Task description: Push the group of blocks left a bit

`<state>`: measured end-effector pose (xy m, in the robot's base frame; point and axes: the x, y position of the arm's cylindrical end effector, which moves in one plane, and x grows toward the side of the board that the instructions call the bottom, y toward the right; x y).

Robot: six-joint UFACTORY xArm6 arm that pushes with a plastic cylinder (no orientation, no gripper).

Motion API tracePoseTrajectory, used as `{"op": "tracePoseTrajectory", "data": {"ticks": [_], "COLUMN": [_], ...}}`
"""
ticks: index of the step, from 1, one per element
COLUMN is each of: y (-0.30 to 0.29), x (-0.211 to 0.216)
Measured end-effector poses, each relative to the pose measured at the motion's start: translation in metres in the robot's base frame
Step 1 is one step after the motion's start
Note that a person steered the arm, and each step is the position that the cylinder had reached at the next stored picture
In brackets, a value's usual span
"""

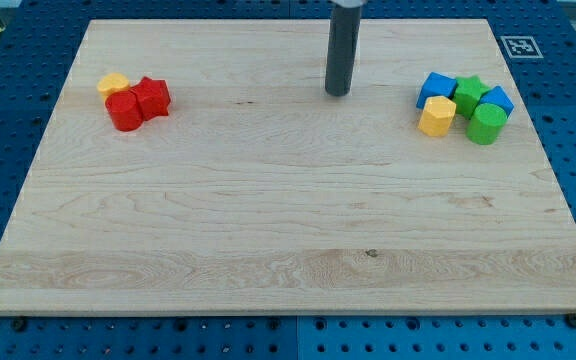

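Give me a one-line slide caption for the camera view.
Rod tip rests at the board's top middle, between three red and yellow blocks at left and five blue, green and yellow blocks at right.

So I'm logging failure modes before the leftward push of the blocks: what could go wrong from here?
Two clusters exist, so my tip, at the board's top middle, may pick the wrong one. Pushing the right group, the green cylinder and yellow block could split apart. The red cylinder group sits near the left edge.
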<state>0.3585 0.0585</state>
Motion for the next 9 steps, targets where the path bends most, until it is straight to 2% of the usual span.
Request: {"op": "tracePoseTrajectory", "data": {"ticks": [1,2,3,5,9], "y": [0.000,0.000,0.000,0.000,0.000], "x": [0.025,0.025,0.021,-0.023,-0.010]}}
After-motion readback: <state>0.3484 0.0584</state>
